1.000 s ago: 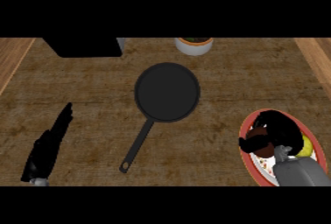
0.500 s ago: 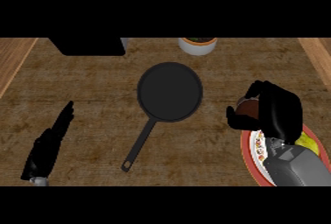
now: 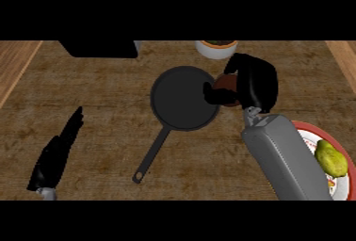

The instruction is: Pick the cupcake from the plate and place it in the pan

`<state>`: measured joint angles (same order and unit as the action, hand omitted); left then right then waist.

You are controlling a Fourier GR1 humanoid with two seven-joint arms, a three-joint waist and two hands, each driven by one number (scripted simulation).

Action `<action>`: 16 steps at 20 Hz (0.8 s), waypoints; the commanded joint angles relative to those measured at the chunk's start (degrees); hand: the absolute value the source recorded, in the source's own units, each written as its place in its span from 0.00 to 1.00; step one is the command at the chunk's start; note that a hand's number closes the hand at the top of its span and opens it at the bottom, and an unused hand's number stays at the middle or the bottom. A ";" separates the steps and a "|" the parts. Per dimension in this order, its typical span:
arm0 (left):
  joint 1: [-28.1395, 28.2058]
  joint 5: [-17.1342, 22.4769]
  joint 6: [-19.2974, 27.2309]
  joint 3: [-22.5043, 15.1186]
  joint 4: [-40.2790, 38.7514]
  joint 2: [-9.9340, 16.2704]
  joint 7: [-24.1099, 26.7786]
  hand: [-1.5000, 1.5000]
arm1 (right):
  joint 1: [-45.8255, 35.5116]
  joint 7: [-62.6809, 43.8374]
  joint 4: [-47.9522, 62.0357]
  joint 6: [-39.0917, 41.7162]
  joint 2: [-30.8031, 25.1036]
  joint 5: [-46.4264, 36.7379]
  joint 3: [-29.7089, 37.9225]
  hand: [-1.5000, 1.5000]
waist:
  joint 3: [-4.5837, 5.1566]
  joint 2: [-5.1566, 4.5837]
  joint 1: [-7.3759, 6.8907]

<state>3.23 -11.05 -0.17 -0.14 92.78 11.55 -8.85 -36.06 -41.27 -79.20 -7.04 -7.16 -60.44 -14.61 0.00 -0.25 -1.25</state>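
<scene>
right hand (image 3: 254, 84) clenched round cupcake (image 3: 226, 84) at pan's (image 3: 182, 101) 3 o'clock rim | left hand (image 3: 59, 150) lay slack at surface's (image 3: 104, 94) 8 o'clock

One head view looks steeply down onto the wooden counter (image 3: 104, 117).

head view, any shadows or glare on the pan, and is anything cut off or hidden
Head view: the pan is flat matte black, no glare, no clear cast shadow; the right hand curls round the cupcake, hiding most of it; the forearm covers part of the plate.
</scene>
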 commanded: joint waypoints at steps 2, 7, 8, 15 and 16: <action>2.29 -0.02 -1.09 -0.45 2.23 0.24 0.59 0.50 | -6.62 4.86 18.19 -8.91 6.86 1.30 2.98 1.00 | -0.03 -0.18 -0.70; 1.20 0.02 -1.84 -1.16 2.74 0.01 -0.24 0.50 | -17.32 11.71 35.09 -12.50 7.06 7.84 9.75 1.00 | -0.05 -0.62 -1.92; -2.80 -0.22 -1.22 -0.19 -1.60 -0.29 -0.51 0.50 | -19.85 12.32 38.51 -13.54 7.09 8.86 10.00 1.00 | -0.02 -0.70 -1.43; -3.72 -0.88 -1.59 -2.46 1.50 -1.30 -1.26 0.50 | -23.76 14.80 54.99 -14.73 7.15 11.25 7.88 1.00 | -0.07 -1.80 -5.16; -1.07 -0.52 -1.50 -1.46 -0.81 -1.08 1.88 0.50 | -25.21 17.04 56.52 -9.42 7.15 11.05 8.20 1.00 | 0.00 -1.43 -3.91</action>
<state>1.32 -11.28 -1.90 -1.27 92.75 10.97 -8.76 -58.46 -27.18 -30.17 -19.71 -0.17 -50.28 -5.85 -0.03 -1.50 -4.65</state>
